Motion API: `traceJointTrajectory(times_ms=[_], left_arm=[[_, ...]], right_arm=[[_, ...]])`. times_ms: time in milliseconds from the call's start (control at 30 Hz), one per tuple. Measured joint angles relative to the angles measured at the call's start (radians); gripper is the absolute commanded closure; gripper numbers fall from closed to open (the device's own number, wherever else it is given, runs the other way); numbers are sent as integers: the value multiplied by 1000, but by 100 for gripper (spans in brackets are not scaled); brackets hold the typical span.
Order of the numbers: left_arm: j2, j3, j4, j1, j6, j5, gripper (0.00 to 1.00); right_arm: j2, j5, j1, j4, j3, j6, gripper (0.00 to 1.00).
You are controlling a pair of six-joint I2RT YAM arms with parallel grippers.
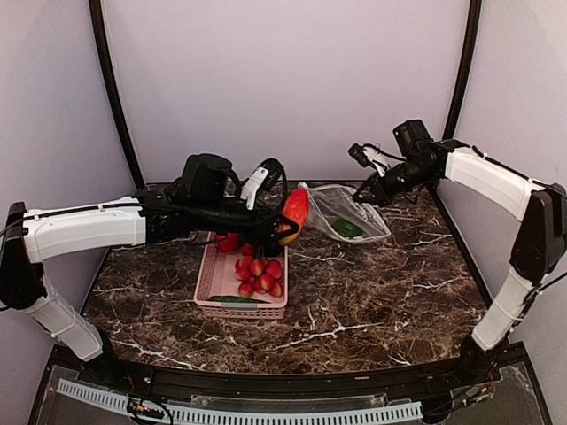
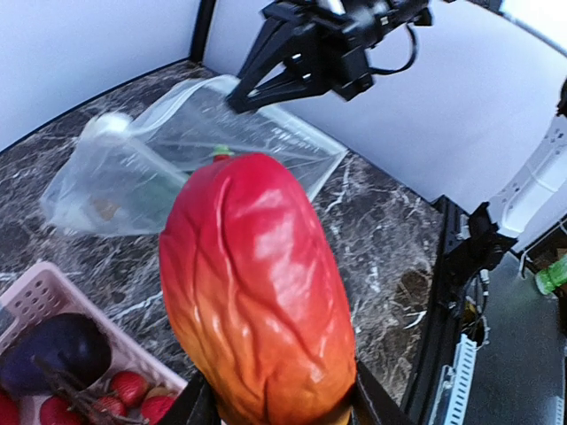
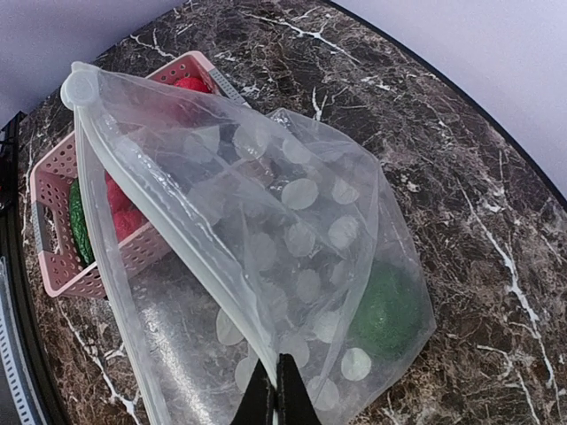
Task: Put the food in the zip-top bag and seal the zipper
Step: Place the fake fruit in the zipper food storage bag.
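Note:
My left gripper [image 1: 285, 228] is shut on the orange-red mango [image 1: 295, 211], which fills the left wrist view [image 2: 257, 292], held above the pink basket's far right corner near the bag's mouth. The clear dotted zip-top bag [image 1: 341, 211] lies on the table with a green pepper [image 1: 347, 227] inside, also seen in the right wrist view [image 3: 385, 310]. My right gripper [image 1: 365, 196] is shut on the bag's upper mouth edge [image 3: 177, 212], the zipper strip, and lifts it open. Red fruits [image 1: 259, 270], a cucumber [image 1: 235, 299] and the dark eggplant [image 2: 53, 350] stay in the basket.
The pink slatted basket [image 1: 209, 279] stands left of centre on the dark marble table. Curved white walls with black posts close the back and sides. The table's right edge shows in the left wrist view [image 2: 438, 292].

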Motion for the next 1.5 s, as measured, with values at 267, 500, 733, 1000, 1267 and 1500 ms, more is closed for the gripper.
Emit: traceJointTrajectory(times_ms=[267, 500, 733, 1000, 1267, 1500], left_arm=[[82, -2, 303, -36, -185, 174, 74], [225, 47, 478, -41, -373, 175, 76], [360, 131, 626, -42, -549, 109, 76], [439, 144, 658, -42, -674, 48, 76], [485, 225, 592, -42, -698, 26, 76], [525, 283, 549, -32, -776, 22, 77]], right_arm=[[14, -42, 27, -46, 42, 26, 100], [14, -67, 38, -53, 50, 48, 100], [14, -71, 39, -52, 50, 80, 100], [3, 4, 39, -40, 50, 119, 100], [-31, 73, 39, -20, 50, 145, 100], [-85, 80, 39, 4, 19, 144, 100]])
